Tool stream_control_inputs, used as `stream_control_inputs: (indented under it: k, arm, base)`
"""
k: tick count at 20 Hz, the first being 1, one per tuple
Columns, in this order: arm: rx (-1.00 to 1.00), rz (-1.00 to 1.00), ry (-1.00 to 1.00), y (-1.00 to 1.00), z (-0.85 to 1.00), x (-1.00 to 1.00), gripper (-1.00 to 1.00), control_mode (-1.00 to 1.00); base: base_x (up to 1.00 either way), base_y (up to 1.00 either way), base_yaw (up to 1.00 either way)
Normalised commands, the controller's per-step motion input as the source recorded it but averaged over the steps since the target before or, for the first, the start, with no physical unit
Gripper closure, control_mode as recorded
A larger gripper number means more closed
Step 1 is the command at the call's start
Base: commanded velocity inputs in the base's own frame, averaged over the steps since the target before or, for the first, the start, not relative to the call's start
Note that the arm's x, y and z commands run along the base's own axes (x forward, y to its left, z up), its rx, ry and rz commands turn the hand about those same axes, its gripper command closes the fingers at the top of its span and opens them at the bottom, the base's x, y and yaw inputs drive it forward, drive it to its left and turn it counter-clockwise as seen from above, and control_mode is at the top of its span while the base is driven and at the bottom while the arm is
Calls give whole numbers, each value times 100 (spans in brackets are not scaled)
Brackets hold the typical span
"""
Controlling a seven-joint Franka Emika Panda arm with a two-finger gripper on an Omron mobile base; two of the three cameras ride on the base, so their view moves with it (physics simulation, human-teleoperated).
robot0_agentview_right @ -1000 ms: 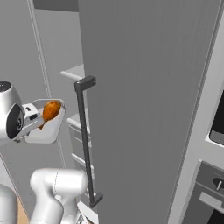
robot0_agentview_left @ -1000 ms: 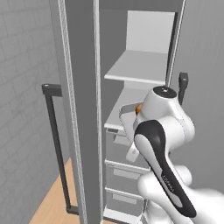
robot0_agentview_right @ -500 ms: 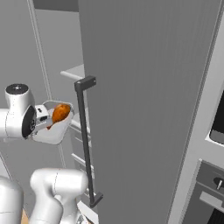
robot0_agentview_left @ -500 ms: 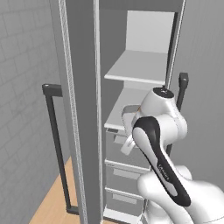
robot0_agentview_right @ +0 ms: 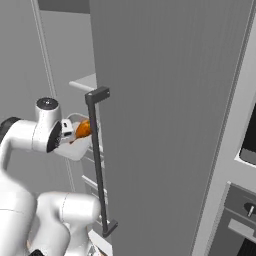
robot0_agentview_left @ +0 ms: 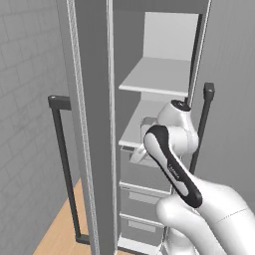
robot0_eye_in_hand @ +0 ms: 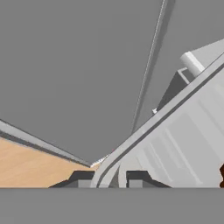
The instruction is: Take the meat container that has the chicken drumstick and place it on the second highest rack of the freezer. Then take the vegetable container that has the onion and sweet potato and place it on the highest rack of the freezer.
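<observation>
Gripper (robot0_eye_in_hand: 109, 181) pinches container (robot0_agentview_right: 75, 147) rim; drumstick (robot0_agentview_right: 83, 128) inside, freezer door (robot0_agentview_right: 165, 115) at upper left in hand view. Risk: tray clips rack (robot0_agentview_left: 142, 127) edge, tilts, drumstick spills.

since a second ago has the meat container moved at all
Yes. In the right base view the meat container has travelled right toward the freezer door handle, its drumstick now almost at the bar.

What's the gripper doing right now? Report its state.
Gripper: shut on the rim of the meat container, which holds the chicken drumstick.
</observation>
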Motion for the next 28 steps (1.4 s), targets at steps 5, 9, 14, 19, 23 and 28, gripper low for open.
stream_control_inputs:
  k: [5,9,14,19,23,28]
  arm:
    - [0,0,0,-22,-19,78,100,-100]
    - [0,0,0,-11,-4,74,100,-100]
    - [-9,0,0,-8,-25,65,100,-100]
    - [-12,0,5,-7,-26,73,100,-100]
    - [-3,0,5,-15,-18,81,100,-100]
    - [0,0,3,-25,-44,78,100,-100]
  base:
    - [0,0,0]
    - [0,0,0]
    - [0,0,0]
    - [0,0,0]
    - [0,0,0]
    - [0,0,0]
